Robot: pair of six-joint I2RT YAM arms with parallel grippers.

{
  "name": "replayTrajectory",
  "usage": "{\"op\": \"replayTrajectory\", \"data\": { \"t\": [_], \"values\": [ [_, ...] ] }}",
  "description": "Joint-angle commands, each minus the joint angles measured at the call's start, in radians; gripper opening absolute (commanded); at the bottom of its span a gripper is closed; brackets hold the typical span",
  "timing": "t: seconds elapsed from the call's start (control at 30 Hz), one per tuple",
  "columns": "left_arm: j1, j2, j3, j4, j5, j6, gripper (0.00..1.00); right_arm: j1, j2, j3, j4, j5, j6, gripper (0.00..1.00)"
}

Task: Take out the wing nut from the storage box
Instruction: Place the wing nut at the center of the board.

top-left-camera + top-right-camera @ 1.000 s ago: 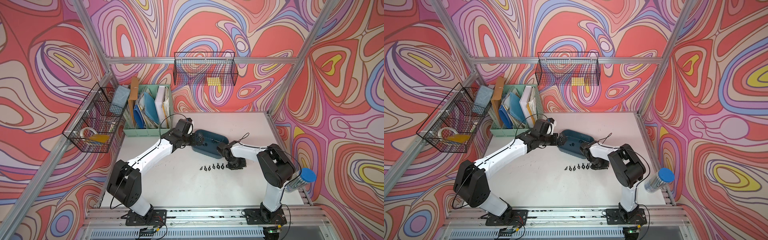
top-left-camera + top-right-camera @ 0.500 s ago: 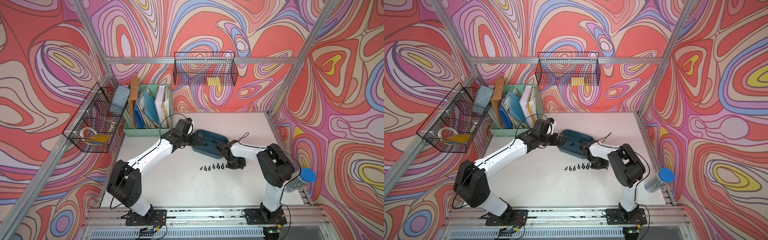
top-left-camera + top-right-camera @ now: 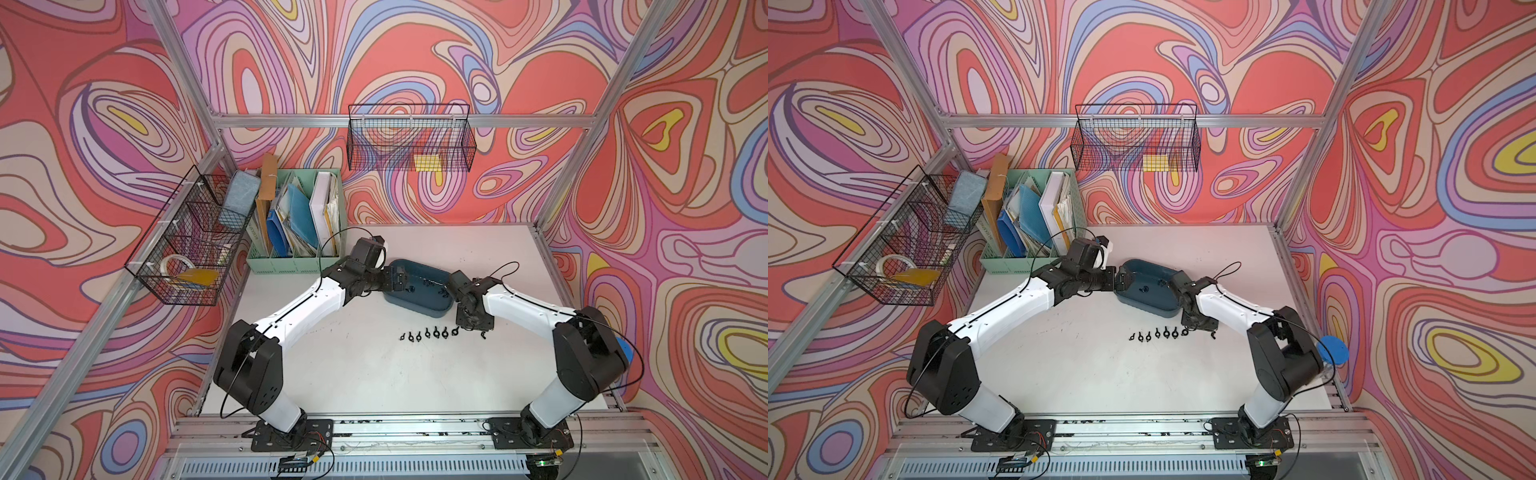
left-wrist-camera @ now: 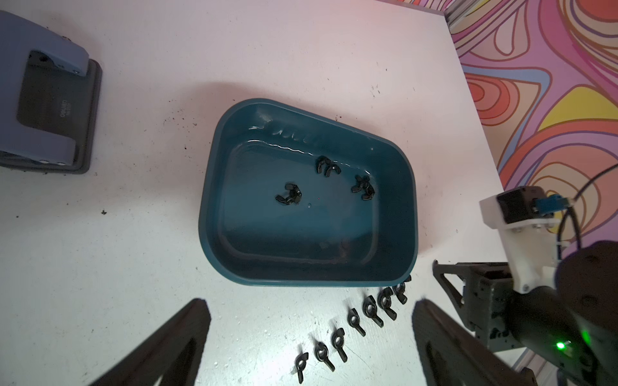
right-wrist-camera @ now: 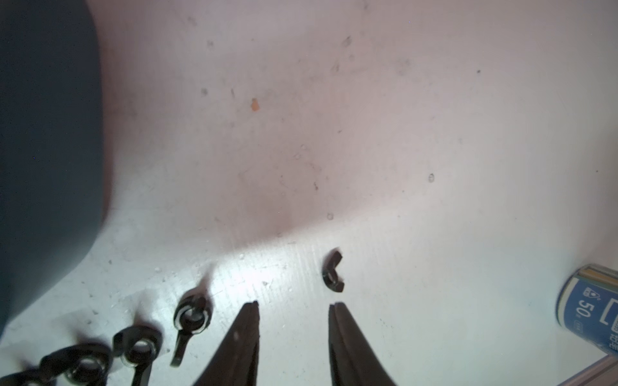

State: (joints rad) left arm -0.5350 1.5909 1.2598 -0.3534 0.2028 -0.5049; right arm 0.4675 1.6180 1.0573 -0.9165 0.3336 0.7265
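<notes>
White table (image 5: 418, 133): the wing nut (image 5: 332, 271) lies (loose) just beside right gripper (image 5: 295, 303).

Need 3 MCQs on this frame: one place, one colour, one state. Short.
1. Where does the row of wing nuts lie? A on the table beside the storage box; B inside that box; C hung on the wall.
2. The storage box's colour? A mint green; B yellow; C dark teal-blue.
3. The right gripper is: A shut on a wing nut; B open and empty; C out of view.
Key: 1 A, the row lies on the white top outside the box; 2 C, plain in the left wrist view; 3 B, jaws apart, nothing between them.
</notes>
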Motion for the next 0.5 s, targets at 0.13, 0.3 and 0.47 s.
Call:
{"op": "replayTrajectory", "data": {
  "t": [0.13, 0.3, 0.47],
  "values": [
    [0.006, -0.006, 0.037, -0.019, 0.017, 0.0, 0.99, -0.111, -0.054, -0.109, 0.051, -0.107, -0.018, 0.35],
    [0.005, -0.006, 0.04, -0.025, 0.015, 0.002, 0.99, -0.134, -0.049, -0.146, 0.067, -0.111, -0.01, 0.35],
    [0.005, -0.009, 0.038, -0.032, 0.01, 0.006, 0.99, -0.159, -0.07, -0.17, 0.081, -0.113, -0.009, 0.35]
  ]
}}
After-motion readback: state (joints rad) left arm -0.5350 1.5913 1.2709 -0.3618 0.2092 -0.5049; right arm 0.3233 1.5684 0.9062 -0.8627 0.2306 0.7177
